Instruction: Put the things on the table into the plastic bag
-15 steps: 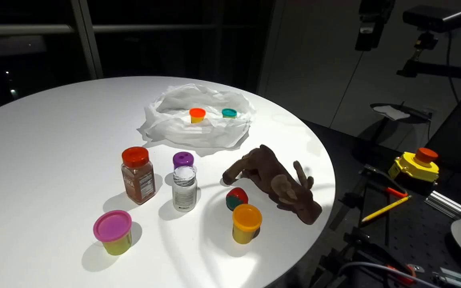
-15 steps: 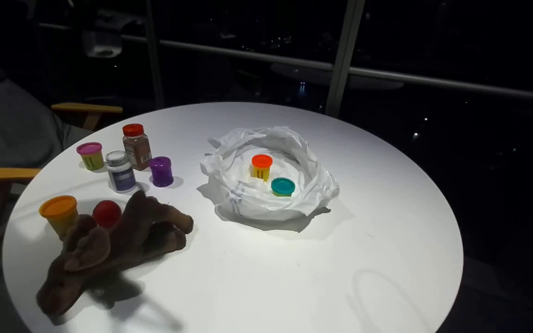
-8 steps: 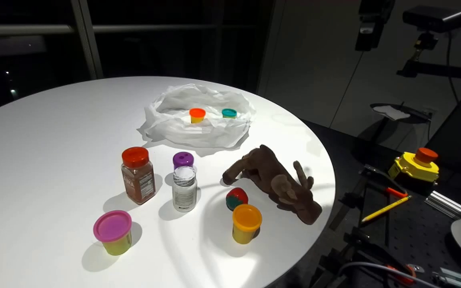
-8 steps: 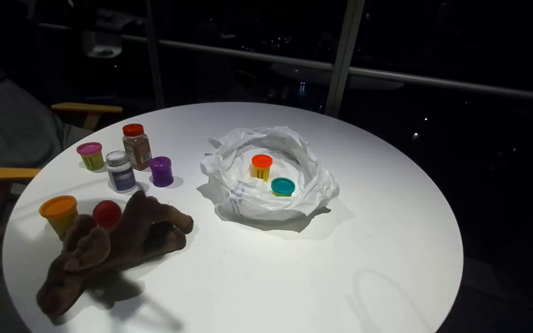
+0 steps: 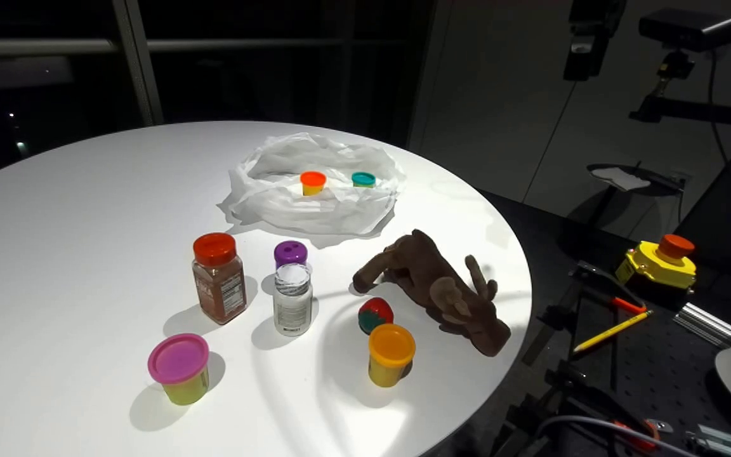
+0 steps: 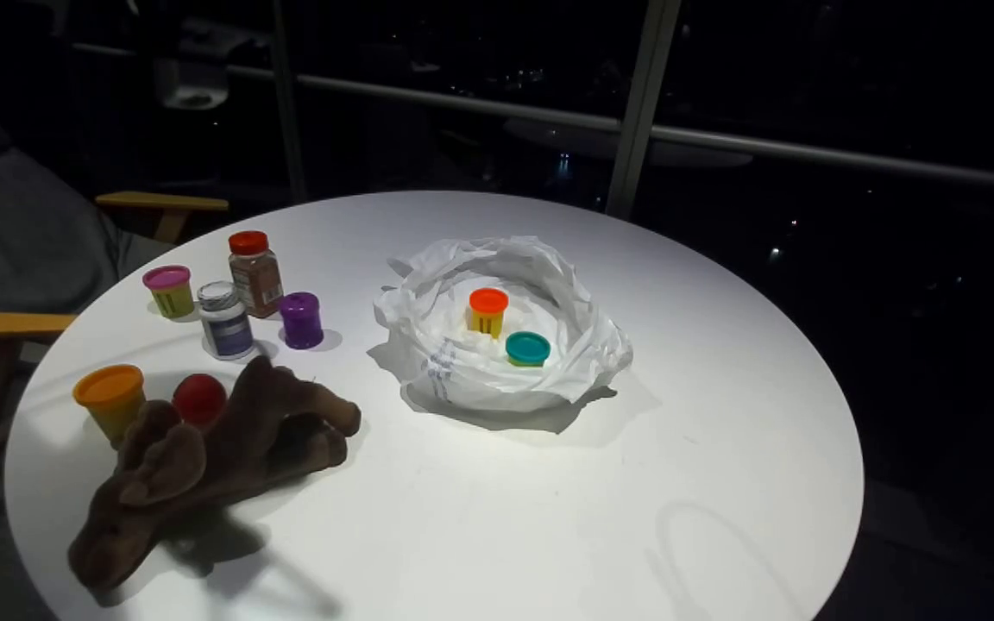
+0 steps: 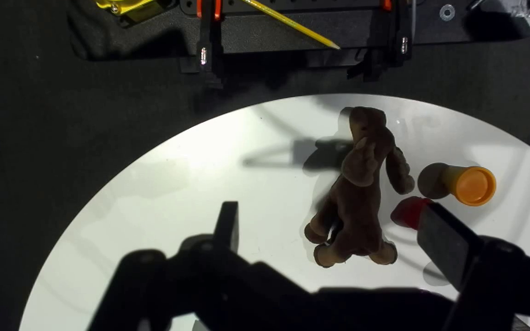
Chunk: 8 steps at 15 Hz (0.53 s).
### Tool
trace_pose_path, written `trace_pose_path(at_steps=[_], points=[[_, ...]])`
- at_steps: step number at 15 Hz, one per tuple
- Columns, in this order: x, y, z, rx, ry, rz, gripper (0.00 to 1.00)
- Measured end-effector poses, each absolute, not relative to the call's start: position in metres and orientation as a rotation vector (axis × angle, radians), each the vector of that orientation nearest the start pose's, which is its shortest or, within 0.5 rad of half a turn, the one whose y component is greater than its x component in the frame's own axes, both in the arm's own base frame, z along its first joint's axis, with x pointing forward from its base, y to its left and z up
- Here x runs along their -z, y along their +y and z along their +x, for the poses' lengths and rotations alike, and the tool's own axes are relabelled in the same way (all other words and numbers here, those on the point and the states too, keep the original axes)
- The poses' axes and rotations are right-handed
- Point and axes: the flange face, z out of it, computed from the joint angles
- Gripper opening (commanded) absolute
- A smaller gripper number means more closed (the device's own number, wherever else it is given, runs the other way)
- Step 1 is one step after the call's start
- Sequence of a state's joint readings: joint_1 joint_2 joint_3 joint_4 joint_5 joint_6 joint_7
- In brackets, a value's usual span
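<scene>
Dark glass windows [image 6: 790,95] back a round white table [image 6: 618,517], above which I hold my black two-fingered gripper [image 7: 331,216], its jaws spread wide. Below it in the wrist view lies a brown plush animal [image 7: 360,207], with a red ball [image 5: 375,315], patched in green, and an orange-lidded yellow cup [image 7: 475,186] near its side. Farther out stand a white bottle [image 6: 226,326] with a silvery cap, a shiny purple jar [image 6: 301,321], a clear red-lidded jar [image 6: 256,280] with reddish-brown contents and a pink-lidded yellow-green cup [image 5: 181,368]. Apart from these, in both exterior views, sits an open, thin, crumpled, translucent white plastic bag [image 6: 497,392] with a red-orange-lidded yellow cup [image 6: 488,310] and a teal-lidded cup [image 6: 528,348] inside. Past the table's edge, a yellow pencil [image 5: 613,331] lies near a yellow box [image 5: 657,265] topped by a red button.
</scene>
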State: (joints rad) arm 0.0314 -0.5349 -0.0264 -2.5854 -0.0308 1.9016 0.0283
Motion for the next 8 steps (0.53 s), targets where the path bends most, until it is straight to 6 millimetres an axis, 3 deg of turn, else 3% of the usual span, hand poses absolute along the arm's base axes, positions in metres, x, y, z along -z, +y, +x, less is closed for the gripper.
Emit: trace_pose_path(at_steps=[5, 8], points=[[-0.423, 0.0, 0.36, -0.238, 0.01, -3.15, 1.0], [-0.41, 0.009, 0.365, -0.279, -0.025, -3.16, 1.0]])
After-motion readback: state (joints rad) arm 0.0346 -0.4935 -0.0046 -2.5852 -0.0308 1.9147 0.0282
